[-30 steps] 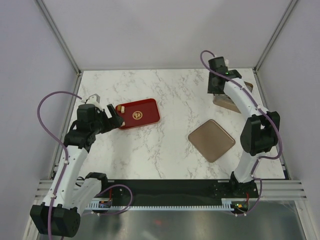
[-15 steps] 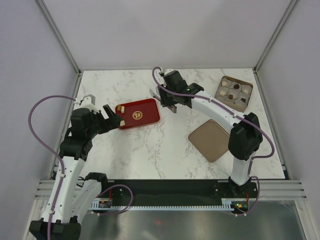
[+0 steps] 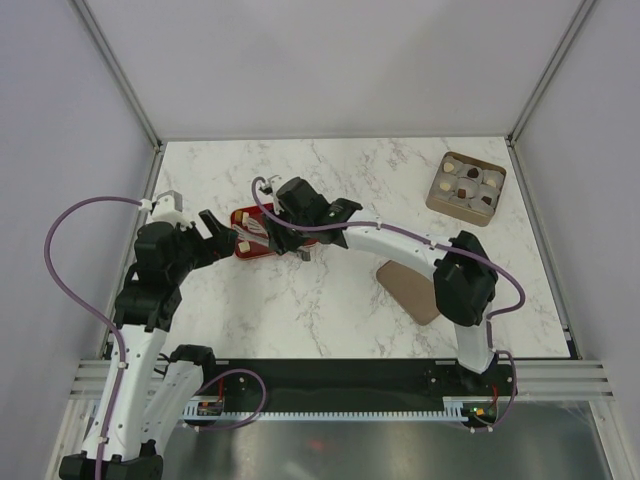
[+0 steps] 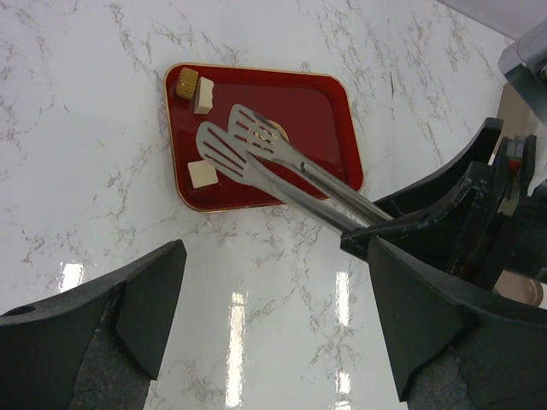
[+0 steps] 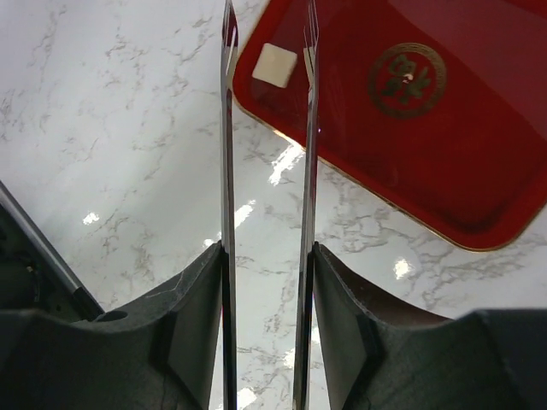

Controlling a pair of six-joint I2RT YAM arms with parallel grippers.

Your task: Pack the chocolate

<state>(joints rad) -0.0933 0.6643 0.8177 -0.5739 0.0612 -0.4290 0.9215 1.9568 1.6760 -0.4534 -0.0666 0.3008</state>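
Observation:
A red tray [image 4: 316,120] holds three small pieces: a cream chocolate [image 4: 202,173] near its front edge, another cream piece [image 4: 203,96] and a tan piece [image 4: 185,84] at its far corner. My right gripper [image 5: 267,282] is shut on metal tongs [image 4: 256,154]. The tong blades are apart and empty, hovering over the tray beside a cream piece [image 5: 275,65]. My left gripper [image 4: 273,325] is open and empty just off the tray's left edge [image 3: 244,222]. The brown box [image 3: 467,187] at the far right holds cream and dark pieces.
A flat brown square lid [image 3: 405,290] lies right of centre, partly under the right arm. The right arm [image 3: 390,240] stretches across the table from right to left. Frame posts stand at the far corners.
My right arm has swung from the box at the far right across to the red tray, bringing the tongs over it. My left gripper has barely shifted.

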